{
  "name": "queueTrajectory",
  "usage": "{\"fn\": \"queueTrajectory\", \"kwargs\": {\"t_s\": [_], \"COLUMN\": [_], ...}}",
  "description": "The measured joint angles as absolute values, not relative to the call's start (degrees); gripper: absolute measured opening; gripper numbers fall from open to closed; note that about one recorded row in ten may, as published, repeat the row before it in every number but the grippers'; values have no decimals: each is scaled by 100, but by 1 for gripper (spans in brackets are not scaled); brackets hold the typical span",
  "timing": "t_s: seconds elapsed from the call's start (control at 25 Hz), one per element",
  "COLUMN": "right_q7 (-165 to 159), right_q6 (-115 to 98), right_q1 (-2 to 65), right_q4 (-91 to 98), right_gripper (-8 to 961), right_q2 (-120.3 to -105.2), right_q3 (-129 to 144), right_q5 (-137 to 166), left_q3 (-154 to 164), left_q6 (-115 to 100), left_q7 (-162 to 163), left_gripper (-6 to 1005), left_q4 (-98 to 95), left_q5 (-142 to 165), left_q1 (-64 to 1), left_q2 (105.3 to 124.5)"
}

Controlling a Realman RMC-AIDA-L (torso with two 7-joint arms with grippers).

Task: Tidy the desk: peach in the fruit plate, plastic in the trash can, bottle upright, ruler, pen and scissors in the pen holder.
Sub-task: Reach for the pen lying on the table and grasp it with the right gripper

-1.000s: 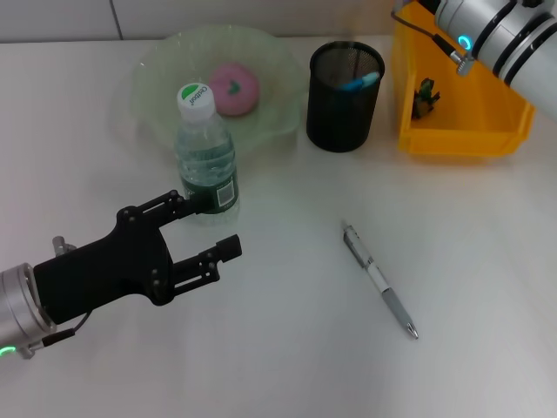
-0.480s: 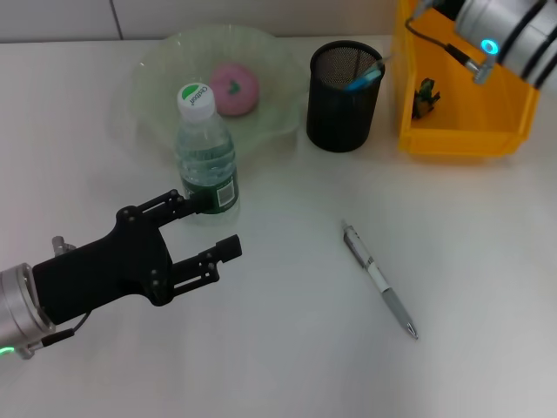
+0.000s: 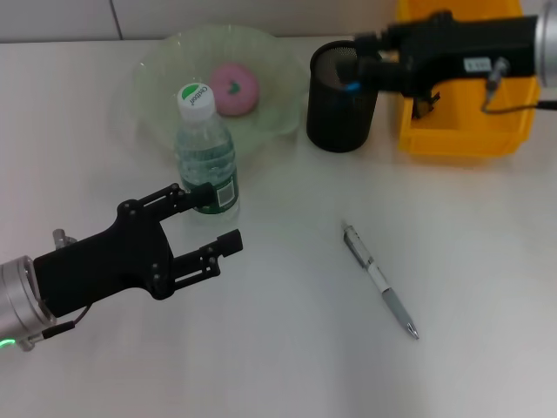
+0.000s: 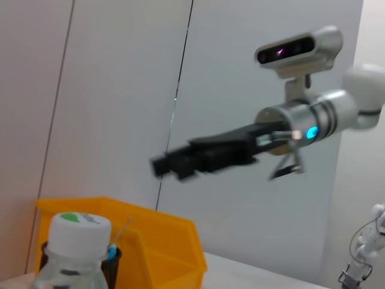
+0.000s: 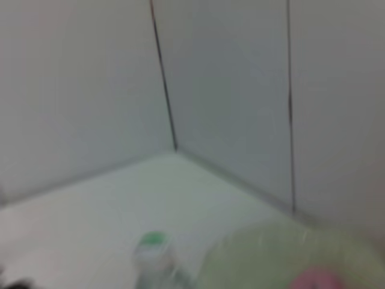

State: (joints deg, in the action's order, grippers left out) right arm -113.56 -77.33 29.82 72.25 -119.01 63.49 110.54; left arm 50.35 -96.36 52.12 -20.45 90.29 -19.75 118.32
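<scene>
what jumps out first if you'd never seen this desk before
Probably the right gripper, reaching in from the right and hovering over the rim of the black mesh pen holder, with the yellow bin right behind it. Next, the left gripper low on the left, jaws open, close beside the upright water bottle. A pink peach sits in the green plate, and a pen lies alone on the table.

Legible markings on the counter items.
Small green lettering is printed on the white cap (image 3: 196, 96) of the bottle (image 3: 206, 157), too small to be read; a white label (image 3: 474, 64) with dark characters is carried on the right arm, likewise unreadable.
</scene>
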Motion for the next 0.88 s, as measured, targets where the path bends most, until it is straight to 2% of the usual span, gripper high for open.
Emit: {"fn": "queueTrajectory", "kwargs": {"t_s": [0.36,0.56,0.88], "right_q7": [-14229,-15142,-15961], "right_q6": [-9886,-10597,-9973], "right_q1": [3261,3673,3758], "right_q4": [8798,8939,8495], "right_gripper": [577,768,744], "right_q2": [-11918,-11918,-11947], "right_q3": [6310,6862,8077], "right_q5": [13018,13945,14325], "left_q3": [5020,5012,5006], "left_q6": [-9626,-9609,-9434], "left_q7": [5214,5213,5210], "left_gripper": [727,727,727], "left_q4": [-2126,-2147,-2147], "left_q5": [9024,9024,9026], "left_q1": [-1999,-2045,-2058], "left_q2": [11817,11816,11812]}}
